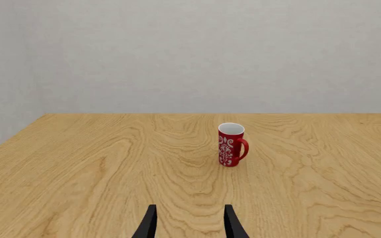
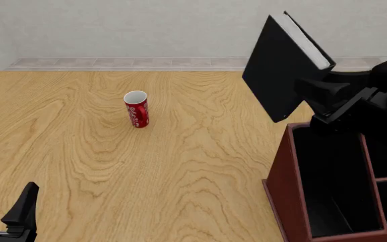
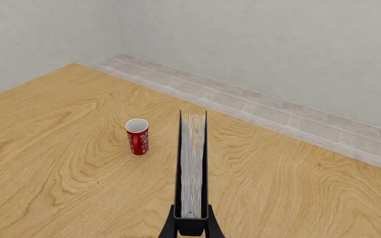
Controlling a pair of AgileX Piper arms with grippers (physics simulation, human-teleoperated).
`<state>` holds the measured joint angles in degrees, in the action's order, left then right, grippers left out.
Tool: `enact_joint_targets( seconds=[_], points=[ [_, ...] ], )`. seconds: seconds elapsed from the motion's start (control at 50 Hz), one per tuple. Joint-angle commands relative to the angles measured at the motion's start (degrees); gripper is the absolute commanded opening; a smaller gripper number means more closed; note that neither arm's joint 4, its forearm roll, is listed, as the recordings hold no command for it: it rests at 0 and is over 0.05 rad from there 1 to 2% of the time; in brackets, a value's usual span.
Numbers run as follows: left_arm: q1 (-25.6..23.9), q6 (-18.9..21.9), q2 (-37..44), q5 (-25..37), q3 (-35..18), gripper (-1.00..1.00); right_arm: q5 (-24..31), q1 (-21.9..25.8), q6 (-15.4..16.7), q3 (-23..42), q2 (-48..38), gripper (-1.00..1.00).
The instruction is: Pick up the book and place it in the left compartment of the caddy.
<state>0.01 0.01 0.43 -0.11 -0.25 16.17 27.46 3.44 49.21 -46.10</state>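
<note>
Left wrist view: the left gripper (image 1: 190, 225) hangs low over the wooden table (image 1: 78, 168), its 2 black fingers (image 1: 149, 224) spread apart with nothing between them. Ahead of it stands a tall red mug (image 1: 231, 144) with a white pattern, a white inside and 1 handle, upright and well short of the table's far edge, where a pale wall (image 1: 190, 49) rises.

Front view: the left gripper (image 2: 2, 206) shows at the table's (image 2: 180, 166) near left corner, jaws parted and empty. The red mug (image 2: 137, 109) stands upright toward the far edge, left of the middle. At the right edge sits the caddy (image 2: 284, 191), a reddish-brown box with black lining; its left compartment (image 2: 328, 181) is the long slot just inside the left wall, with smaller divided slots beside it. The right gripper (image 2: 318, 93) holds the book (image 2: 277, 70) in the air, clamped on its lower right part. The book is tilted, black cover facing the camera, white page edge along its upper right side, and its lowest corner hangs just above the caddy's far left corner, clear of the slot.

Right wrist view: the right gripper (image 3: 192, 224) is closed on the book (image 3: 192, 168), which is seen edge-on, white pages between 2 black covers. The red mug (image 3: 137, 136) stands on the table (image 3: 58, 158) beyond.
</note>
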Motion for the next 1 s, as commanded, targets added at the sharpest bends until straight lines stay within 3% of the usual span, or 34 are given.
enact_joint_targets(
  seconds=[0.02,1.0],
  points=[
    [0.00,0.00,0.00,0.00,0.00,1.00,2.44,-3.29,-1.38,-0.89,4.61,-1.00],
    [0.00,0.00,0.00,0.00,0.00,1.00,19.85,-18.56,-1.79,-3.99,23.32,-1.00]
  ],
)
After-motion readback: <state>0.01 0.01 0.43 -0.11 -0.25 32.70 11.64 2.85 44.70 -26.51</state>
